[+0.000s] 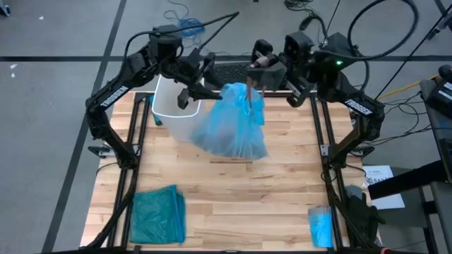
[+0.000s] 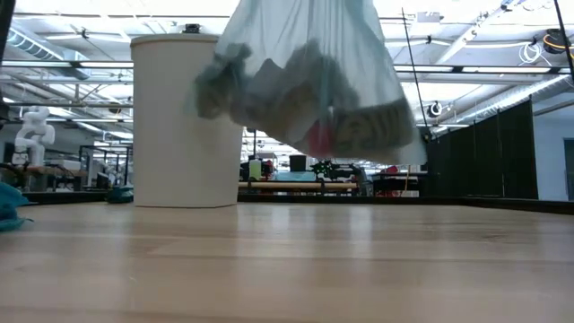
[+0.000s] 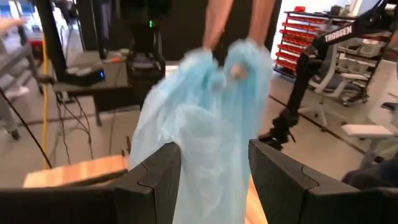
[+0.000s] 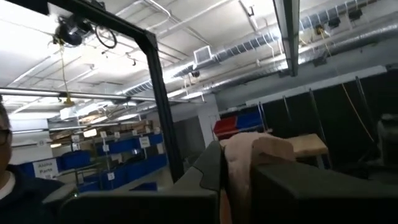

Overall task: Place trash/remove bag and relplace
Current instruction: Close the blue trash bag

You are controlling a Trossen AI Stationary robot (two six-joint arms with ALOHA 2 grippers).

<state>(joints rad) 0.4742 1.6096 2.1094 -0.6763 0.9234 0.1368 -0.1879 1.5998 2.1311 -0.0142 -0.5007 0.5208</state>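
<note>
A wooden table (image 1: 233,197) bears a white bin (image 1: 171,106), teal bag (image 1: 157,215) and blue packet (image 1: 320,226).

Both my arms reach in from the far corners toward the middle of the far side. My right end effector (image 1: 253,79) is raised high, wrist turned so its camera looks out level into the room, its 2 fingers (image 4: 211,171) clamped together on a pinch of tan material. My left end effector (image 1: 189,97) sits lower and just beside it, pointing toward it, its 2 fingers (image 3: 163,169) standing apart with nothing gripped between them.
</note>
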